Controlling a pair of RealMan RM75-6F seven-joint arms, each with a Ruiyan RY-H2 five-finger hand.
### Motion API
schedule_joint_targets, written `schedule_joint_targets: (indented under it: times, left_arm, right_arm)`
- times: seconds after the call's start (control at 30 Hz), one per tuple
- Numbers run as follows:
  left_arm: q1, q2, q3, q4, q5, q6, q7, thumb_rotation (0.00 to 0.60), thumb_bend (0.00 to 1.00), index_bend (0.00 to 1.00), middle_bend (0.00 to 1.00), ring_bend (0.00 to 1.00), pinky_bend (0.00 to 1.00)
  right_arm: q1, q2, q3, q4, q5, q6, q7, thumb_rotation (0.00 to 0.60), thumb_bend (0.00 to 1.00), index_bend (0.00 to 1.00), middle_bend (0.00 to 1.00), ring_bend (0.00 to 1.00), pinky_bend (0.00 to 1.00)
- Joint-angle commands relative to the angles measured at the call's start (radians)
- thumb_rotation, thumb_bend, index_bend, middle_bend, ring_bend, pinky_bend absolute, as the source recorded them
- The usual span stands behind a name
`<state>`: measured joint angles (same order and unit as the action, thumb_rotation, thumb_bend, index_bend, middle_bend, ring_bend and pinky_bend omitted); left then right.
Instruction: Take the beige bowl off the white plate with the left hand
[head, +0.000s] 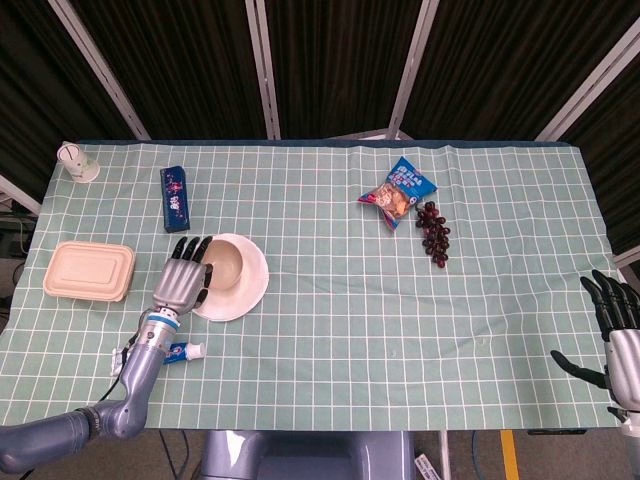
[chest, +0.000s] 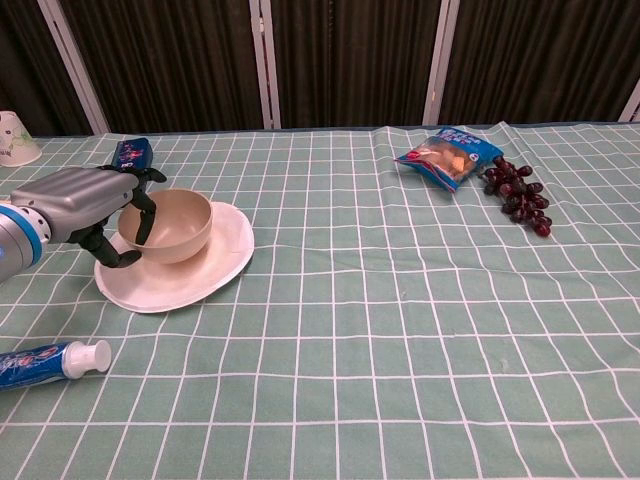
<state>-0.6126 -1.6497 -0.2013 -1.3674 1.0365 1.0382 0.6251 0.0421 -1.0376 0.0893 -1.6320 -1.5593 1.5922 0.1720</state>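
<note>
Table (head: 330, 330) fills most of frame, covered by pale green cloth (chest: 400, 330) with white grid. Black curtains (head: 330, 60) across top, crossed by slanted white poles (head: 262, 65). Yellow floor stripe (head: 507, 455) at lower right. Even overhead light.

A table (head: 330, 300) covered in a green checked cloth carried a white plate (head: 246, 296), a lidded beige food box (head: 88, 271), a blue carton (head: 176, 198), a toothpaste tube (chest: 50, 362), a snack bag (head: 399, 188) beside dark grapes (head: 434, 233), and a small white cup (head: 72, 160) at the far-left corner.
</note>
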Motion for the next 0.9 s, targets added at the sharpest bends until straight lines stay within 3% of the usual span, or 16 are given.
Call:
schedule_joint_targets:
  times: [0.03, 0.33, 0.53, 0.7, 0.9]
  left_arm:
    - [-0.002, -0.004, 0.006, 0.004, 0.003, 0.004, -0.012, 0.6, 0.53, 0.66, 0.0, 0.0, 0.0]
    - [0.026, 0.055, 0.068, -0.107, 0.154, 0.088, -0.071, 0.6, 0.57, 0.66, 0.0, 0.0, 0.0]
    - [0.051, 0.135, 0.186, -0.281, 0.358, 0.143, -0.06, 0.6, 0.57, 0.66, 0.0, 0.0, 0.0]
    - [0.052, 0.16, 0.248, -0.356, 0.413, 0.113, -0.019, 0.6, 0.57, 0.65, 0.0, 0.0, 0.0]
    - [0.06, 0.134, 0.272, -0.367, 0.406, 0.086, 0.036, 0.6, 0.57, 0.65, 0.0, 0.0, 0.0]
  right_arm:
    - [0.0, 0.001, 0.002, 0.003, 0.001, 0.001, 0.006, 0.6, 0.03, 0.0, 0.0, 0.0, 0.0]
    - [0.0, -0.002, 0.0, 0.003, -0.003, 0.002, 0.002, 0.6, 0.03, 0.0, 0.0, 0.0, 0.0]
    - [-0.003, -0.005, -0.002, -0.005, -0.011, 0.01, -0.012, 0.6, 0.03, 0.0, 0.0, 0.0, 0.0]
    - [-0.005, -0.006, -0.005, -0.01, -0.017, 0.016, -0.022, 0.6, 0.03, 0.0, 0.0, 0.0, 0.0]
    - [-0.006, -0.004, -0.004, -0.012, -0.013, 0.014, -0.018, 0.6, 0.03, 0.0, 0.0, 0.0, 0.0]
